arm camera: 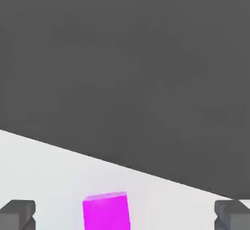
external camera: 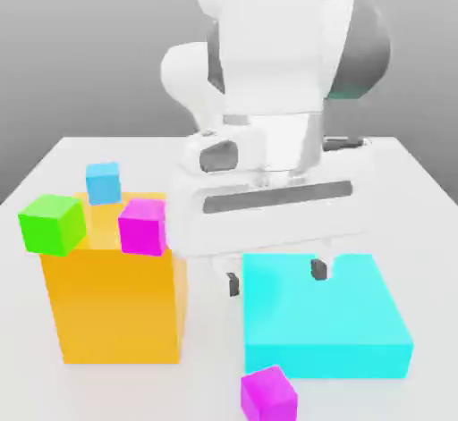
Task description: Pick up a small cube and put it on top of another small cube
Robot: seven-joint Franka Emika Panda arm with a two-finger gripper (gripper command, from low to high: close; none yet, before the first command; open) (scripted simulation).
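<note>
The small cube (external camera: 268,394), magenta with a purplish tint, rests on the white table (external camera: 411,187) near its front edge, just in front of the big cyan block (external camera: 331,321). My gripper (external camera: 275,276) hangs open high above the table's front part, roughly over the cube and holding nothing. In the hand view a purplish magenta cube (arm camera: 106,211) lies on the table between my two dark fingertips (arm camera: 17,214), a little off the middle of the gripper (arm camera: 124,217).
A tall orange block (external camera: 116,307) stands at the exterior view's left. On top of it sit a green cube (external camera: 52,224), a light blue cube (external camera: 103,182) and a pinker magenta cube (external camera: 143,225). The arm's white body (external camera: 268,79) looms above.
</note>
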